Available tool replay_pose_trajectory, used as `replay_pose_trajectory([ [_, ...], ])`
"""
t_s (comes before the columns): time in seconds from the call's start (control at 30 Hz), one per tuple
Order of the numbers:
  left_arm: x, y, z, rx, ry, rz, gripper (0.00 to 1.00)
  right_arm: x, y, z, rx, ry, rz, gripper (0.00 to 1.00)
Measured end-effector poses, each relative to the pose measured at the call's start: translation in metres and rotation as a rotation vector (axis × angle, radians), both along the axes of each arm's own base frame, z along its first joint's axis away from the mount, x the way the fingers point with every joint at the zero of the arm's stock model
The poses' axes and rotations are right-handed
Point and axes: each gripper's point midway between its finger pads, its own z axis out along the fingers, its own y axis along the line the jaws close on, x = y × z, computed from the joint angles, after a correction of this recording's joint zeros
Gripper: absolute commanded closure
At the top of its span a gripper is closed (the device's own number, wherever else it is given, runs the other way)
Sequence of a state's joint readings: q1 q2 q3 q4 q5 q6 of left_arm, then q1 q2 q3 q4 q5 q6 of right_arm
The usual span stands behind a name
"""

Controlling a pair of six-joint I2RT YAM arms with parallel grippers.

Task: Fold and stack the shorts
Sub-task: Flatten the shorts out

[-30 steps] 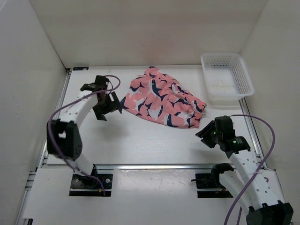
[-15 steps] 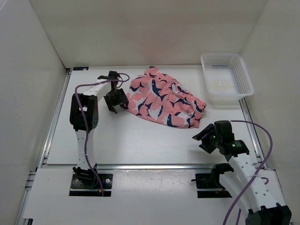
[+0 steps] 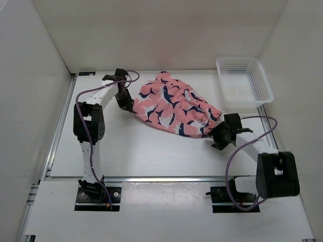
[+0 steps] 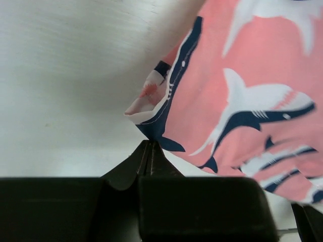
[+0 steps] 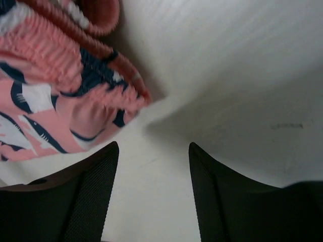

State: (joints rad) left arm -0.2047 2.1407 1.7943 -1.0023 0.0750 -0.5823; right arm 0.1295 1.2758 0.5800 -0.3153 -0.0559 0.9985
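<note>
**Taking hold of both ends before the first fold**

Our left gripper (image 4: 150, 147) has its jaws pressed together on the navy corner of the hem at the left end of the shorts (image 3: 171, 108). Only a sliver of cloth seems to be caught. Our right gripper (image 5: 152, 151) stands with its jaws apart, low over the table (image 3: 151, 151). It is just short of the gathered waistband at the right end and touches nothing that we can see.

We judge this to be the grasping step, with no fold made yet. Next, the right jaws need to ease forward over the waistband and close. Both arms could then lift the cloth and spread it flat.

The shorts lie mid-table in a crumpled, slanting heap. They are coral-pink with navy-and-white sharks, and the elastic is bunched at the right. The white mesh basket (image 3: 247, 105) sits beyond that end, at the far right.
</note>
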Motion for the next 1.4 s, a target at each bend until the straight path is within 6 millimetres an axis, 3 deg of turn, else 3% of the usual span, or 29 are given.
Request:
replay_pose_trajectory([
  [0.17, 0.001, 0.0, 0.043, -0.015, -0.089, -0.007, 0.9, 0.03, 0.001, -0.007, -0.027, -0.042, 0.003, 0.57],
  [0.27, -0.001, 0.002, 0.059, -0.02, -0.118, -0.008, 0.9, 0.048, 0.001, -0.012, -0.06, -0.056, 0.007, 0.84],
  [0.3, -0.001, 0.004, 0.063, -0.021, -0.123, -0.008, 0.9, 0.054, 0.002, -0.013, -0.069, -0.053, 0.011, 1.0],
  [0.4, -0.001, 0.011, 0.072, -0.025, -0.13, 0.002, 0.9, 0.08, 0.01, -0.006, -0.103, -0.075, 0.03, 1.0],
  [0.47, 0.002, 0.019, 0.08, -0.027, -0.139, 0.014, 0.9, 0.094, 0.019, 0.009, -0.123, -0.117, 0.048, 1.0],
  [0.6, 0.017, 0.038, 0.111, -0.031, -0.202, 0.049, 0.9, 0.116, 0.036, 0.063, -0.138, -0.228, 0.093, 1.0],
  [0.77, 0.041, 0.059, 0.182, -0.065, -0.37, 0.095, 0.9, 0.163, 0.047, 0.19, -0.125, -0.499, 0.108, 1.0],
  [0.83, 0.043, 0.066, 0.205, -0.074, -0.433, 0.108, 0.9, 0.166, 0.048, 0.229, -0.119, -0.587, 0.111, 1.0],
  [0.93, 0.026, 0.064, 0.216, -0.086, -0.454, 0.104, 0.9, 0.149, 0.044, 0.251, -0.12, -0.632, 0.117, 1.0],
  [1.0, 0.01, 0.057, 0.207, -0.09, -0.431, 0.086, 0.9, 0.131, 0.039, 0.242, -0.125, -0.621, 0.121, 1.0],
  [1.07, -0.007, 0.046, 0.184, -0.091, -0.366, 0.059, 0.87, 0.109, 0.035, 0.216, -0.135, -0.561, 0.134, 1.0],
  [1.23, -0.048, 0.012, 0.076, -0.079, -0.104, -0.024, 0.41, 0.049, 0.018, 0.12, -0.181, -0.321, 0.163, 1.0],
  [1.3, -0.068, 0.003, 0.037, -0.066, 0.007, -0.042, 0.23, 0.032, 0.014, 0.096, -0.193, -0.249, 0.172, 1.0],
  [1.4, -0.084, -0.005, 0.005, -0.042, 0.094, -0.06, 0.02, 0.02, 0.011, 0.086, -0.2, -0.213, 0.175, 1.0],
])
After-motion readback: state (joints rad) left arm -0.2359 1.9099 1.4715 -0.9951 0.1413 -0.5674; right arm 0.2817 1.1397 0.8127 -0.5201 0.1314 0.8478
